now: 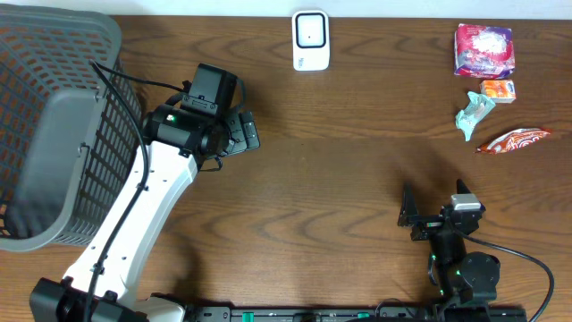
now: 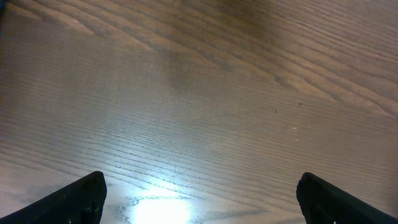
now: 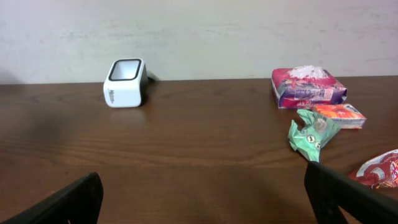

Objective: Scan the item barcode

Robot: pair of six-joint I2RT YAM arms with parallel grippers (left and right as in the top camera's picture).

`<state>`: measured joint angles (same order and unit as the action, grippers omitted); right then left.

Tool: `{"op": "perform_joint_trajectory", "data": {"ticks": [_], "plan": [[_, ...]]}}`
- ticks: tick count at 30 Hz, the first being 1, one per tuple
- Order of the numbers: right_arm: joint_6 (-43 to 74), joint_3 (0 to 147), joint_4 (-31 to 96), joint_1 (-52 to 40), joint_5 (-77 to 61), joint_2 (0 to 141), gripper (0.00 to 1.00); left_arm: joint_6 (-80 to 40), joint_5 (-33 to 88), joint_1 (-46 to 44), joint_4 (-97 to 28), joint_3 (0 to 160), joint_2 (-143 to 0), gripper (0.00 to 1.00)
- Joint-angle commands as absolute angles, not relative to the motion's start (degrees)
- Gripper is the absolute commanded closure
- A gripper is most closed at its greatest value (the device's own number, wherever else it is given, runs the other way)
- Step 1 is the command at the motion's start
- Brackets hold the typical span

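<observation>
A: Where are the items lying?
B: They are lying in a loose group at the far right corner of the table (image 1: 340,179), and none of them is being held. The pink packet (image 1: 483,49) is lying farthest back, crinkled, with purple edges and pale print. Just in front of it the small orange box (image 1: 498,90) is lying flat.

A: And the other two?
B: The green wrapper (image 1: 474,114) is sitting crumpled just beside the box. The red sachet (image 1: 511,140) is lying nearest the front, glossy and slanting. Any barcode on them is too small to tell.

A: Where is the scanner standing?
B: The white scanner (image 1: 311,40) is standing at the back edge near the middle, well apart from the group, with its dark-rimmed window tilting upward.

A: What are the grippers doing?
B: The right gripper (image 1: 435,210) is hovering near the front edge, facing the items, with its jaws spread wide and nothing between them. The left gripper (image 1: 243,131) is hanging left of centre, looking down at bare wood, and its jaws are also standing wide with nothing in them.

A: Any containers?
B: A grey mesh basket (image 1: 54,54) is sitting at the left edge beside the left arm. A plain grey surface is showing inside it, and I cannot tell what that surface is.
</observation>
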<state>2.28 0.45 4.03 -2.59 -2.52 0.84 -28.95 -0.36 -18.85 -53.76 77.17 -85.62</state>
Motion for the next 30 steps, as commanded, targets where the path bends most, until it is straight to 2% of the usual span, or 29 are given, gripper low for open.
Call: {"op": "perform_joint_trajectory", "data": {"ticks": [1,9,14,17,23,30], "plan": [[1.43,0.32,4.27,-2.20,-1.61,0.30,0.01,-29.67,-0.91,-18.65,-53.93,77.08,-85.84,0.02],[1.43,0.32,4.27,-2.20,-1.61,0.30,0.01,-27.51,-1.80,-18.02,-56.34,77.08,-85.12,0.02],[1.43,0.32,4.27,-2.20,-1.61,0.30,0.01,-26.11,-2.26,-18.02,-55.05,73.78,-79.68,0.02],[1.43,0.32,4.27,-2.20,-1.61,0.30,0.01,-21.50,-2.22,-18.00,-49.12,67.07,-73.97,0.02],[1.43,0.32,4.27,-2.20,-1.61,0.30,0.01,-13.52,-2.22,-18.00,-29.23,44.42,-55.96,0.02],[1.43,0.32,4.27,-2.20,-1.61,0.30,0.01,-12.67,-2.20,-14.57,-15.79,22.59,-30.35,0.02]]}}
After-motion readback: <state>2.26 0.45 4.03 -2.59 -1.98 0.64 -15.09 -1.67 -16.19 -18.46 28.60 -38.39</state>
